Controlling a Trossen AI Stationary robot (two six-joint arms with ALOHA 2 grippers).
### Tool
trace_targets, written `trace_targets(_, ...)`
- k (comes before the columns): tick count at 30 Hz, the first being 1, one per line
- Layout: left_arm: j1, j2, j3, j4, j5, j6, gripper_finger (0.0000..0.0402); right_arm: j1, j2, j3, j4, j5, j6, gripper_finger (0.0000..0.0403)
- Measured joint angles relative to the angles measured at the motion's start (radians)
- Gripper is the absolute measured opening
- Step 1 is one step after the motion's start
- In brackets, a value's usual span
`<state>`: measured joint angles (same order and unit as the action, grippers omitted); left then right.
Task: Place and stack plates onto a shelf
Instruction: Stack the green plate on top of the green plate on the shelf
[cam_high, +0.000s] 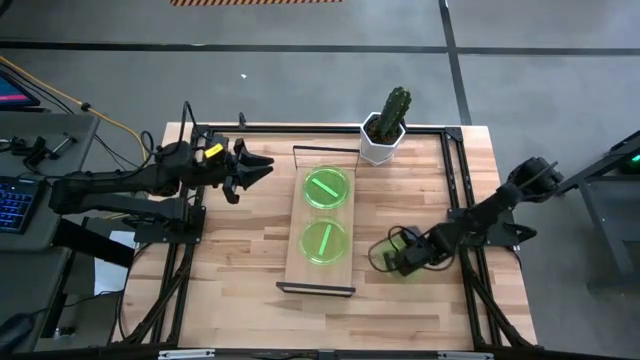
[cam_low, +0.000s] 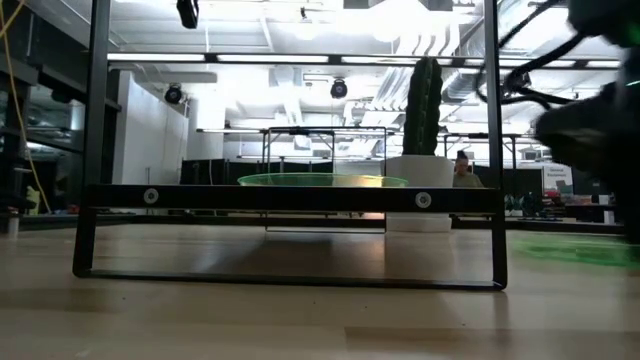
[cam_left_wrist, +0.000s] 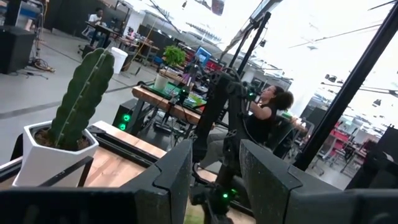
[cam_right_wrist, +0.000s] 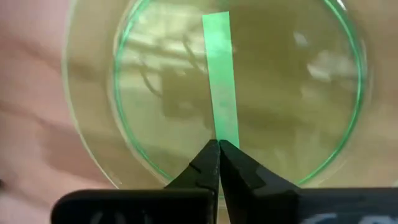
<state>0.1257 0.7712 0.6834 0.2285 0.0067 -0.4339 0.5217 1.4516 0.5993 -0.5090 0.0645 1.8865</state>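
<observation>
Beside shelf (cam_high: 296, 268) edge: right claw (cam_high: 392, 258) (closed) on plate (cam_right_wrist: 217, 81).

1. Both arms are dark, almost black, built of chunky jointed segments.
2. The left arm (cam_high: 130, 185) carries a small yellow tag at 1 o'clock of its wrist.
3. The left gripper (cam_high: 262, 166) ends in two tapering black fingers (cam_left_wrist: 171, 180), blocky with flat angular faces.
4. The right gripper (cam_right_wrist: 219, 149) has matte black fingers narrowing to pointed tips.
5. A dark cable loops beside the right arm (cam_high: 480, 220) at its wrist.

Two plates (cam_high: 326, 213) on shelf (cam_high: 296, 238), third plate (cam_high: 388, 253) right of it.
</observation>
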Motion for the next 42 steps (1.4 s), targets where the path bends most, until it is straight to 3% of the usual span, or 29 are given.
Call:
trace_targets(2,0.0,0.002,0.0,0.001,0.0,0.0,0.0127,-0.032,-0.007,-0.001,0.025,0.06,-0.048,0.0003)
trace_targets(5,0.0,0.004,0.0,-0.001,0.0,0.0,0.0127,-0.061,-0.04,-0.003,0.031,0.066,-0.145,0.0002)
trace_targets(12,0.0,0.004,0.0,0.0,0.0,0.0,0.0127,-0.056,-0.254,0.027,-0.137,0.168,-0.271,0.0007)
trace_targets(18,0.0,0.004,0.0,-0.005,-0.006,0.0,0.0127,-0.05,-0.434,-0.01,-0.305,0.171,-0.178,0.0023)
trace_targets(23,0.0,0.005,0.0,-0.034,-0.023,0.0,0.0127,-0.013,-0.527,-0.103,-0.277,0.18,-0.031,0.0088)
trace_targets(28,0.0,0.005,0.0,-0.034,-0.023,-0.007,0.0127,0.009,-0.535,-0.2,-0.231,0.205,0.114,0.0174)
trace_targets(32,0.0,0.005,0.0,-0.034,-0.045,-0.008,0.0127,0.009,-0.532,-0.252,-0.154,0.259,0.15,0.0221)
trace_targets(42,0.0,0.005,0.0,-0.042,-0.083,-0.01,0.0127,0.009,-0.487,-0.332,0.058,0.272,0.12,0.0221)
